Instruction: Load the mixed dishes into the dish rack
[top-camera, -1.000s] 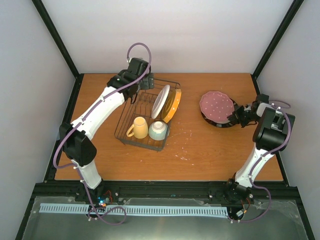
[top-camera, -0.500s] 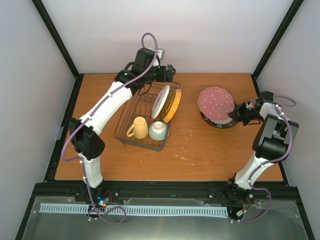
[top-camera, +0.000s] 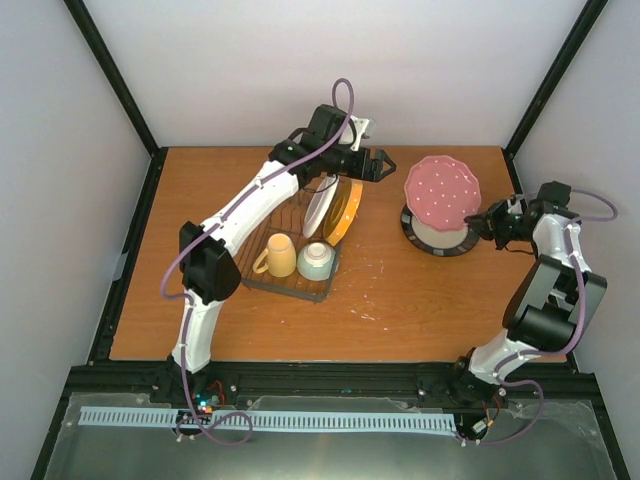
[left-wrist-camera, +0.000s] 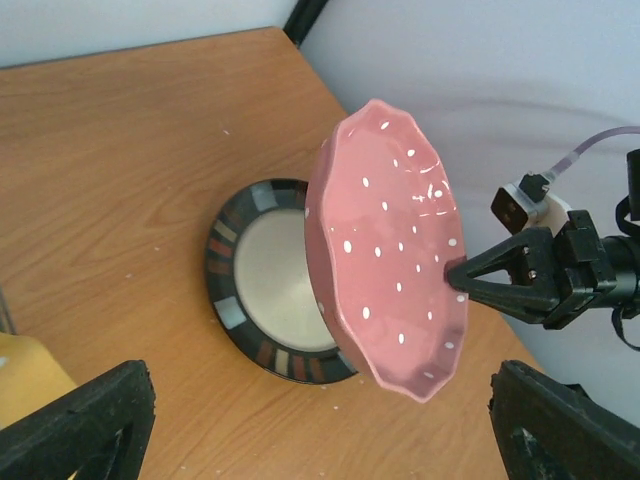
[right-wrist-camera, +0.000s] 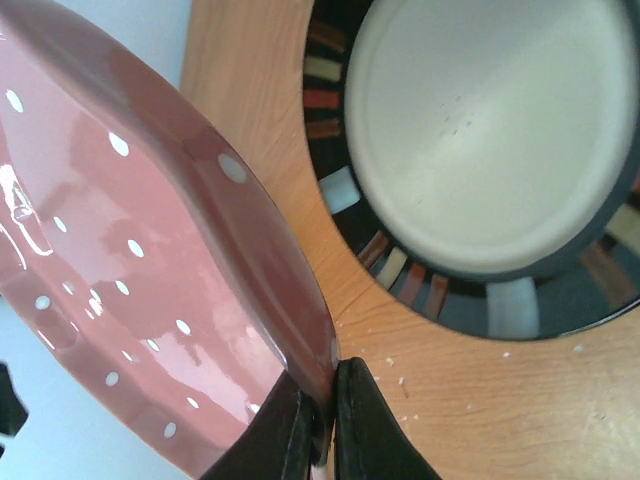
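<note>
- Mug (top-camera: 277, 255), bowl (top-camera: 317, 260) and two plates (top-camera: 322, 203) are sitting in the rack (top-camera: 288, 288).
- Right fingers (right-wrist-camera: 368, 435) are pinching the pink plate (top-camera: 440, 190); left fingers (left-wrist-camera: 85, 420) are gaping open.
- Dark-rimmed plate (top-camera: 438, 240) is lying on the counter (top-camera: 400, 290).

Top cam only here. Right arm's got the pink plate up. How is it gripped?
Observer: By the rim. On the right gripper the jaws are shut on the pink plate at its edge.
Operator: Tilt?
Observer: Partial, face still turned up. The dark plate lies flat on the table.
Operator: Left jaws?
Observer: Open and empty. The left gripper faces the pink plate, fingers low at both sides of its wrist view.
</note>
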